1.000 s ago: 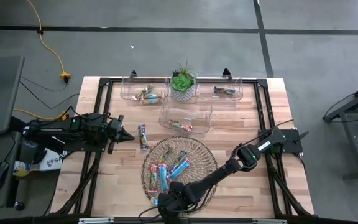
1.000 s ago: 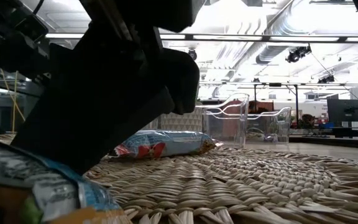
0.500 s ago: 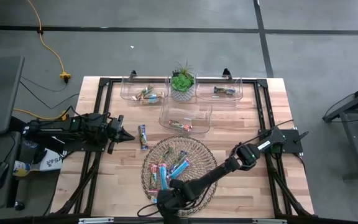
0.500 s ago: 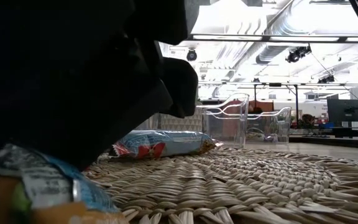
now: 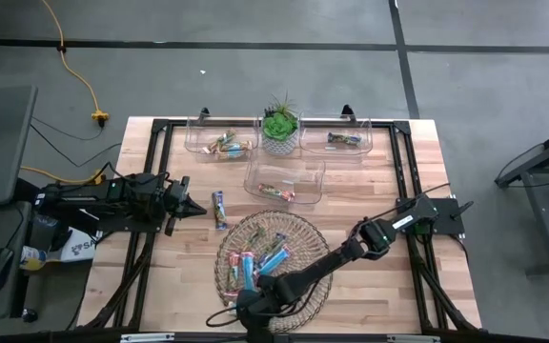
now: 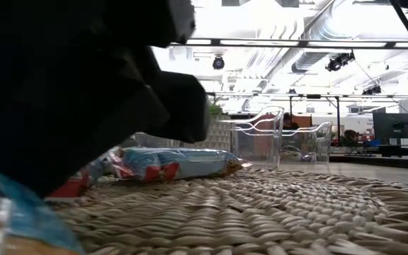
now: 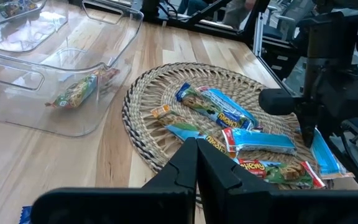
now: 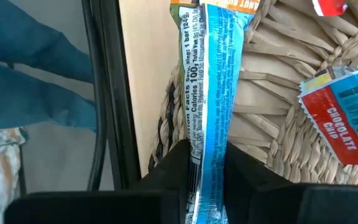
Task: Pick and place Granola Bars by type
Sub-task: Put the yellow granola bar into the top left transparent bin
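The right pincer [image 8: 205, 180] pinches a blue bar [image 8: 209, 93] at the edge of the round woven tray [image 5: 308, 238], while the left pincer [image 7: 197, 163] waits, pressed together, over the bench [image 5: 389, 181].

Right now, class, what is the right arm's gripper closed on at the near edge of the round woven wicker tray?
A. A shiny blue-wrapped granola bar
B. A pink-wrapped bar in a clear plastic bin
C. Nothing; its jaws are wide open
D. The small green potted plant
A. The right wrist view shows the right gripper with its jaws pinching the shiny blue-wrapped granola bar at the round woven wicker tray's edge.
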